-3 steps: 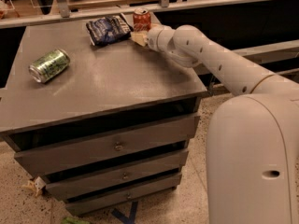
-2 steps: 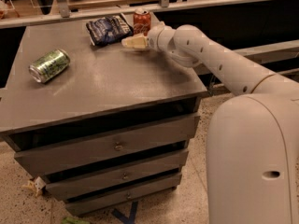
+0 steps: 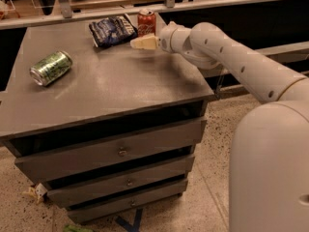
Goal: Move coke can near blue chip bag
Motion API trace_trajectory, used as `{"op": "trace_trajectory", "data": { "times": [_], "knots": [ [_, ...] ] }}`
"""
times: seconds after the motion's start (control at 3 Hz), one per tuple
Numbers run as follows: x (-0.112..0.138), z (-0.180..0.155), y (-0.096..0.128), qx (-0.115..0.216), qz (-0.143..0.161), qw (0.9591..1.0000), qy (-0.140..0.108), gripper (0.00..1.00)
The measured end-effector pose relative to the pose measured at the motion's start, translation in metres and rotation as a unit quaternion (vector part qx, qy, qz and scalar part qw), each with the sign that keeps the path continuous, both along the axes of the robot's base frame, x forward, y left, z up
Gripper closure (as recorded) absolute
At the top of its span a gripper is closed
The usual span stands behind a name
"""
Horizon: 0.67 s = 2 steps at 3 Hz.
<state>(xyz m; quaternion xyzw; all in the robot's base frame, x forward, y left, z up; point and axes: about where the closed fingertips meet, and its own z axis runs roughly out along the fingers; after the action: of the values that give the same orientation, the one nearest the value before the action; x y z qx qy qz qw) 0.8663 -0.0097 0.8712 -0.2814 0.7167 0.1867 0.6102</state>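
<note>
A: While the arm (image 3: 231,57) shifted since 1 second ago, did the coke can (image 3: 146,22) move?
B: No. It stands upright at the far edge, just right of the blue chip bag (image 3: 112,30), as before. The gripper (image 3: 139,43) has slid slightly left, low in front of the can, gripping nothing; it is fully open.
A: Textures?
B: Red aluminium cylinder, crinkled glossy foil. 1 green can (image 3: 50,67) lies sideways on the dull grey cabinet (image 3: 120,91); 3 drawers (image 3: 120,151), speckled floor (image 3: 212,144).
</note>
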Motion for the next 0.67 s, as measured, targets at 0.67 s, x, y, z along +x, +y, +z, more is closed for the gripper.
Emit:
{"op": "trace_trajectory", "data": {
  "times": [0.67],
  "knots": [
    [-0.04, 0.018, -0.05, -0.023, -0.025, 0.9994, 0.006, 0.0]
  ]
}}
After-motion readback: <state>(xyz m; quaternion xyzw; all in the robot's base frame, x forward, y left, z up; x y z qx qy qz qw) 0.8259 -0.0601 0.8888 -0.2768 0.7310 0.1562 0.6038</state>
